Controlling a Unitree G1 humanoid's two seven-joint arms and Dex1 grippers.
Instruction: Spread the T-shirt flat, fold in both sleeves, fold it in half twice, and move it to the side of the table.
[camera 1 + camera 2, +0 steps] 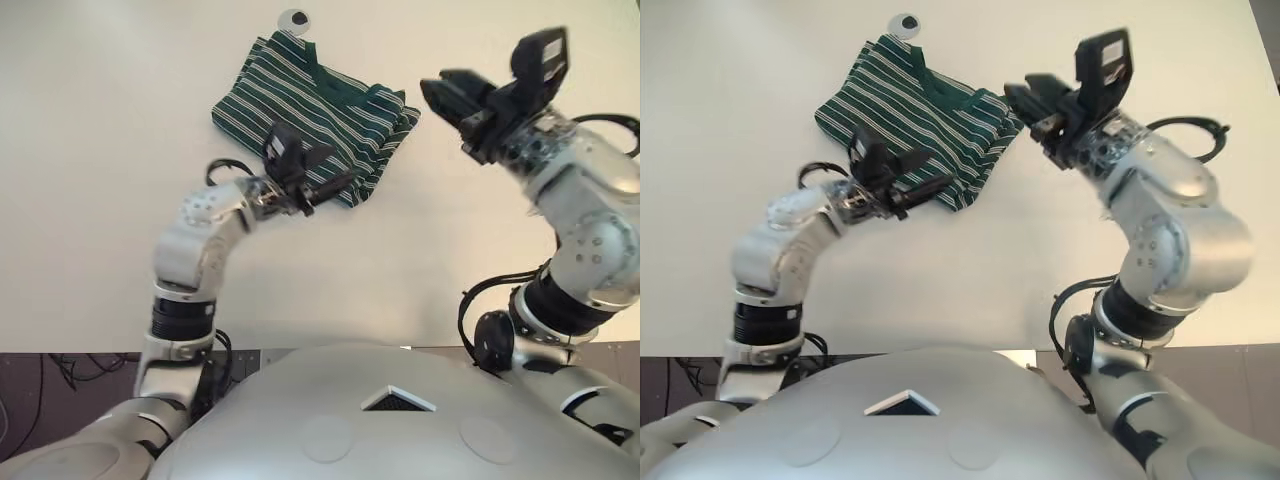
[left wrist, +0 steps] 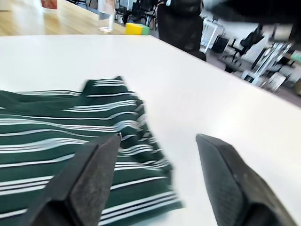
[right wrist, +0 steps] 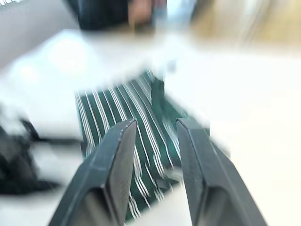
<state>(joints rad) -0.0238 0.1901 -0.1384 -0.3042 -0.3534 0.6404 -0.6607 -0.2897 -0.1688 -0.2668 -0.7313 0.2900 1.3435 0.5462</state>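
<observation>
The green T-shirt [image 1: 310,110] with white stripes lies folded into a compact bundle on the white table [image 1: 100,200], at the far middle. My left gripper [image 1: 332,184] is open at the bundle's near corner. In the left wrist view, the left gripper [image 2: 157,139] has one finger over the striped cloth [image 2: 56,132] and the other over bare table. My right gripper [image 1: 440,95] hangs raised just right of the shirt, open and holding nothing. Seen from the right wrist, the right gripper [image 3: 156,123] points nearly level toward the shirt [image 3: 108,108].
A small round white and grey object [image 1: 293,17] lies at the shirt's far edge. Bare table stretches left of the shirt and toward the front edge [image 1: 330,345]. Office chairs [image 2: 181,23] stand beyond the table's far side.
</observation>
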